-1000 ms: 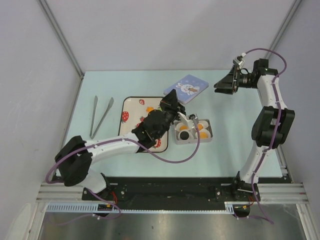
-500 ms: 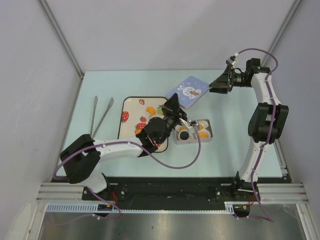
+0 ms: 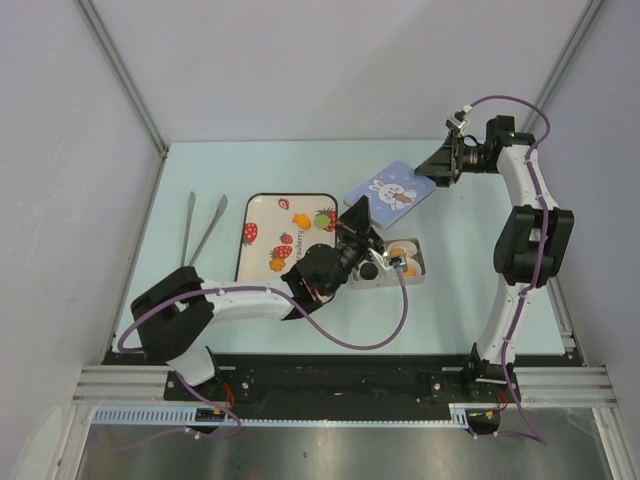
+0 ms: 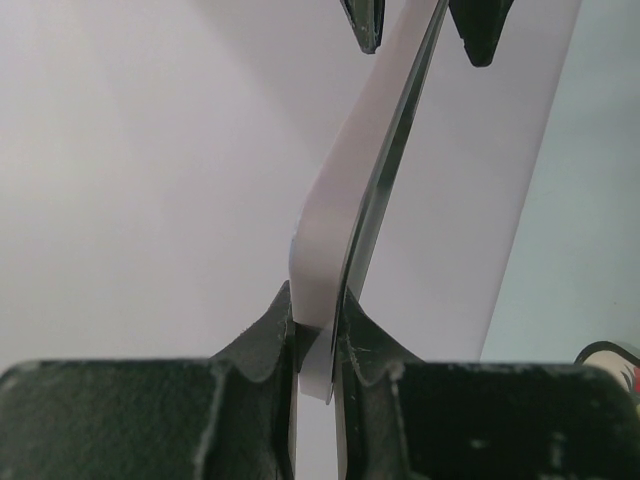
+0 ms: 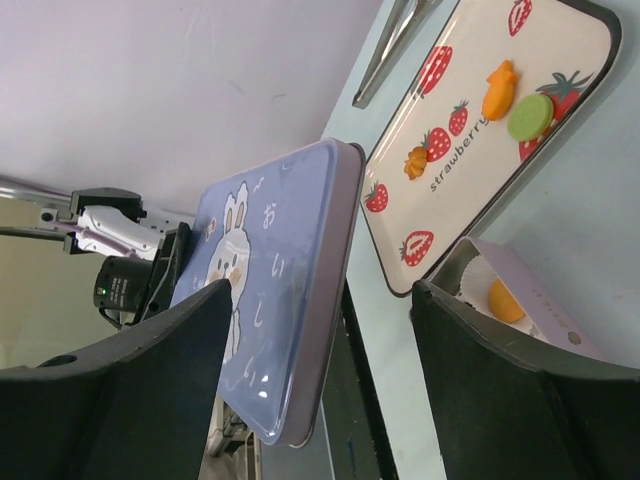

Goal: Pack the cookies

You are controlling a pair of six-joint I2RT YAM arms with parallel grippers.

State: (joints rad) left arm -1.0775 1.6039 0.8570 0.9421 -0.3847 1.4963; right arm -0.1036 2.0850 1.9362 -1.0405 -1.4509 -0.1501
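Lidding step of the packing. Nearest, the small round orange and black cookies [image 3: 398,252] are sitting in white paper cups [image 5: 478,278] inside the small rectangular pale lilac box [image 3: 421,264], which is lying uncovered. Just above its far-left corner, the left gripper [image 4: 318,312] is clamping the near edge of the flat blue bunny-printed lid [image 3: 392,190], holding it tilted in the air. Farthest, the right gripper [image 5: 322,298] is straddling the lid's opposite edge, jaws wide and not pinching. The next move probably calls for a second grip, then levelling the lid squarely over the box.
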